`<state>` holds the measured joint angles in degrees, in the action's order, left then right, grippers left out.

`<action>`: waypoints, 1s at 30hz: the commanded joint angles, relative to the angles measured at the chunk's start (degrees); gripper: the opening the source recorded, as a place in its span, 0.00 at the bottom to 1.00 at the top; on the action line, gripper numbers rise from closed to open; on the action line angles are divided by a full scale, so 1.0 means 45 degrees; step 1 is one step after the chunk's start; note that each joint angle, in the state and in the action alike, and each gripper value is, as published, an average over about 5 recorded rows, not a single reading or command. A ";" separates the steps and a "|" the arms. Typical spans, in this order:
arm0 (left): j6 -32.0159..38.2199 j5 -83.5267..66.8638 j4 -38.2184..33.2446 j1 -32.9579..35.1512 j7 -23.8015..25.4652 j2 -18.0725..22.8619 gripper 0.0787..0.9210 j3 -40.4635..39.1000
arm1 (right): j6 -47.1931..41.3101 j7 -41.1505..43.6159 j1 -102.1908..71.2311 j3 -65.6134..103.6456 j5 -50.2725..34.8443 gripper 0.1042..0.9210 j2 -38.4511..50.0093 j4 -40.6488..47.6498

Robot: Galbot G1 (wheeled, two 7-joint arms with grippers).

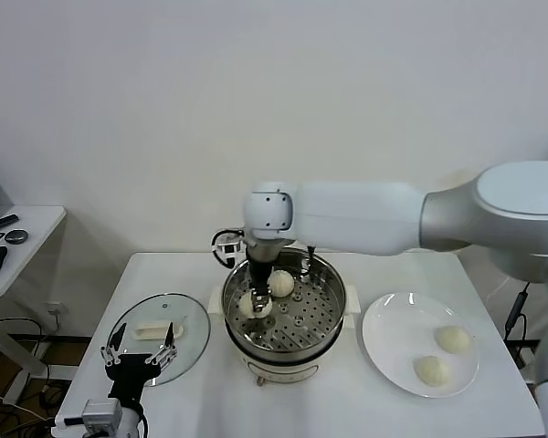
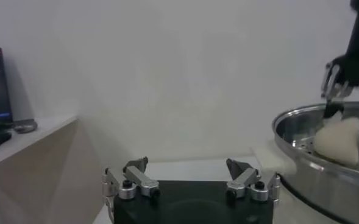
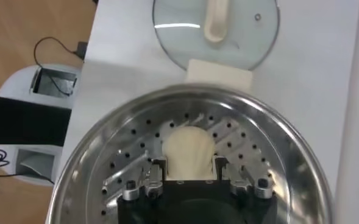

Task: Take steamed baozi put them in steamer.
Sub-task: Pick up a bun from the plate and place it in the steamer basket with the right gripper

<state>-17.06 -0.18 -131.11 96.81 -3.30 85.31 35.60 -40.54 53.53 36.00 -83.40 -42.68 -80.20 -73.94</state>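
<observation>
The steamer (image 1: 333, 315) stands mid-table with its perforated tray showing. My right gripper (image 1: 258, 290) reaches down into its left side and is shut on a baozi (image 1: 255, 306). In the right wrist view that baozi (image 3: 188, 151) sits on the tray between the fingers (image 3: 158, 168). A second baozi (image 1: 282, 283) lies on the tray just behind. Two more baozi (image 1: 453, 338) (image 1: 431, 370) lie on the white plate (image 1: 393, 339) to the right. My left gripper (image 1: 142, 354) is open and empty, held up at the front left, by the glass lid.
The glass lid (image 1: 187, 319) with its white handle (image 1: 155, 329) lies flat left of the steamer; it also shows in the right wrist view (image 3: 252, 30). A side desk (image 1: 18, 251) stands at the far left. The left wrist view shows the steamer's rim (image 2: 301, 149).
</observation>
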 commanded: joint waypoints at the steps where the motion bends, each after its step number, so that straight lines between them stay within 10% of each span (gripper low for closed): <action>1: -0.0024 -0.0223 0.0111 -0.0094 -0.0035 -0.0016 0.88 0.0057 | -0.0262 -0.0648 -0.0627 -0.0047 0.0327 0.46 -0.0932 0.0574; 12: -0.0058 -0.0295 0.0159 -0.0244 -0.0010 -0.0007 0.88 0.0103 | -0.0265 -0.0872 -0.0667 -0.0143 0.0462 0.52 -0.0772 0.0435; 19: -0.0077 -0.0287 0.0181 -0.0324 0.0024 0.0107 0.88 0.0065 | -0.0268 -0.0984 -0.0285 0.0155 0.0457 0.73 -0.0033 -0.0211; 30: -0.0254 -0.0287 0.0465 -0.0644 0.0274 0.0189 0.88 0.0052 | 0.0105 -0.0016 0.2249 0.1239 0.0386 0.88 0.4272 -0.3386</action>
<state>-18.05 -1.41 -129.47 94.32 -2.33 86.25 35.52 -41.25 51.52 39.06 -80.51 -41.03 -74.32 -80.14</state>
